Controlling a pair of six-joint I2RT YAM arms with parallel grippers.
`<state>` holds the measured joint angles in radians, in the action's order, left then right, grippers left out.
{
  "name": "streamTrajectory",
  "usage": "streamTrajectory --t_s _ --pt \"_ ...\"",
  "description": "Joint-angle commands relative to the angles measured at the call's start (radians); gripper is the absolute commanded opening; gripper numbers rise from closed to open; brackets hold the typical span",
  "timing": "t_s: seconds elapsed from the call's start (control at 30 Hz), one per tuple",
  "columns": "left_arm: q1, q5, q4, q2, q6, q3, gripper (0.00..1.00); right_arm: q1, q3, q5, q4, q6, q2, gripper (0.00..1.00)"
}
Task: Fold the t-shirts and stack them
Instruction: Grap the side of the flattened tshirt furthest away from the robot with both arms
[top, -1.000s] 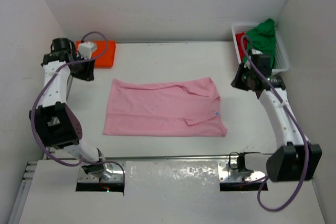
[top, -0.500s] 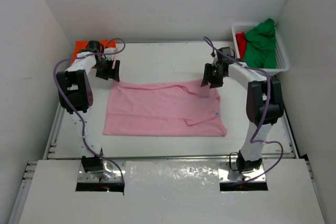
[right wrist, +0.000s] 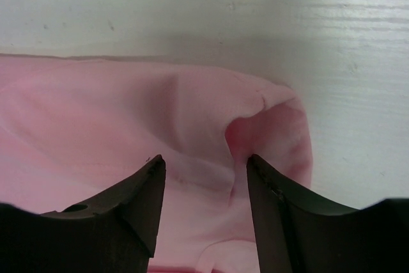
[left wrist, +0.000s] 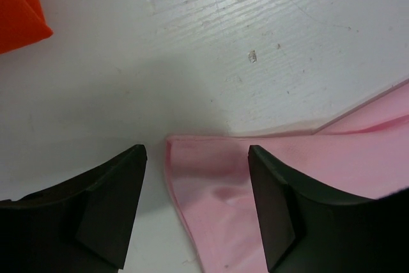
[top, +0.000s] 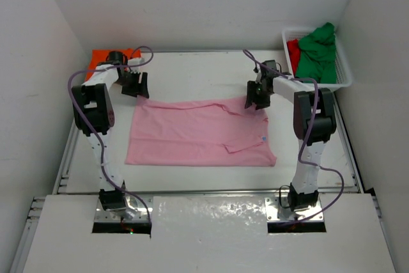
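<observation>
A pink t-shirt [top: 198,132] lies spread flat in the middle of the table, one sleeve folded in on its right half. My left gripper [top: 136,86] sits at its far left corner, open, and in the left wrist view the pink corner [left wrist: 217,190] lies between the jaws [left wrist: 196,151]. My right gripper [top: 255,99] is at the far right corner, open, straddling a rumpled fold of pink cloth [right wrist: 128,113] between the fingertips [right wrist: 204,158]. A folded orange t-shirt [top: 102,56] lies at the far left. The green t-shirt [top: 317,49] and red t-shirt [top: 293,49] are bunched in the basket.
The white mesh basket [top: 345,71] stands at the far right corner against the wall. White walls close in the table on the left, back and right. The orange shirt's edge [left wrist: 19,11] shows just beyond my left gripper.
Both arms have swung in from the table's sides to the pink shirt's far corners and lowered there. Both grippers have opened wider. In the last half second they shifted only slightly.
</observation>
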<state>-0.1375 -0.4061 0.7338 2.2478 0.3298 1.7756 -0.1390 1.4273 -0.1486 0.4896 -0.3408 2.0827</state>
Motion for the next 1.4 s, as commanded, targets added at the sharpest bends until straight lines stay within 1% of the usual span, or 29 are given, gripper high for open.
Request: streamTrajectory --t_s 0.0,0.07,0.1,0.13,0.17,0.2,0.23,0.27,0.33,0.4,0.53,0.73,0.9,1.0,1.2,1.27,1.37 --pt "-0.005 -0.068 0.027 0.019 0.0 0.028 0.62 0.001 0.012 -0.049 -0.082 0.008 -0.003 0.51" --pt "-0.005 -0.062 0.03 0.019 0.011 0.012 0.54 0.001 0.007 -0.055 -0.089 0.0 -0.003 0.41" --pt "-0.005 -0.06 0.029 0.016 0.015 0.008 0.48 0.001 0.002 -0.058 -0.101 -0.004 -0.006 0.36" --pt "-0.005 -0.06 0.029 0.016 0.017 0.005 0.3 0.001 -0.007 -0.059 -0.108 -0.01 -0.009 0.26" --pt "-0.005 -0.068 0.033 0.012 0.021 0.004 0.22 0.001 -0.01 -0.059 -0.112 -0.012 -0.012 0.22" --pt "-0.005 -0.072 0.035 0.007 0.023 0.002 0.16 0.001 -0.013 -0.057 -0.112 -0.013 -0.019 0.19" --pt "-0.005 -0.077 0.035 -0.004 0.025 0.001 0.03 0.001 -0.018 -0.051 -0.114 -0.014 -0.024 0.1" --pt "-0.005 -0.08 0.035 -0.011 0.028 -0.001 0.0 0.001 -0.019 -0.045 -0.111 -0.014 -0.03 0.06" --pt "-0.005 -0.079 0.033 -0.033 0.054 -0.008 0.0 0.001 -0.024 -0.036 -0.103 -0.012 -0.055 0.0" --pt "-0.005 -0.074 0.023 -0.074 0.087 -0.022 0.0 0.001 -0.037 -0.039 -0.098 -0.01 -0.088 0.0" --pt "-0.005 -0.071 -0.016 -0.181 0.155 -0.109 0.0 0.006 -0.085 -0.054 -0.106 -0.018 -0.139 0.0" --pt "-0.005 -0.1 -0.016 -0.252 0.196 -0.188 0.0 0.015 -0.2 -0.117 -0.164 -0.047 -0.231 0.0" --pt "-0.005 -0.111 -0.007 -0.336 0.261 -0.252 0.0 0.016 -0.281 -0.132 -0.154 -0.046 -0.332 0.0" --pt "-0.005 -0.097 -0.019 -0.386 0.294 -0.304 0.0 0.016 -0.323 -0.146 -0.16 -0.052 -0.361 0.0" --pt "-0.004 -0.106 -0.025 -0.387 0.307 -0.367 0.0 0.015 -0.412 -0.177 -0.25 -0.115 -0.366 0.0" --pt "-0.001 -0.112 -0.031 -0.381 0.292 -0.367 0.0 0.016 -0.413 -0.164 -0.269 -0.119 -0.348 0.0" --pt "0.01 -0.112 -0.028 -0.372 0.278 -0.355 0.0 0.015 -0.378 -0.157 -0.253 -0.101 -0.3 0.0"
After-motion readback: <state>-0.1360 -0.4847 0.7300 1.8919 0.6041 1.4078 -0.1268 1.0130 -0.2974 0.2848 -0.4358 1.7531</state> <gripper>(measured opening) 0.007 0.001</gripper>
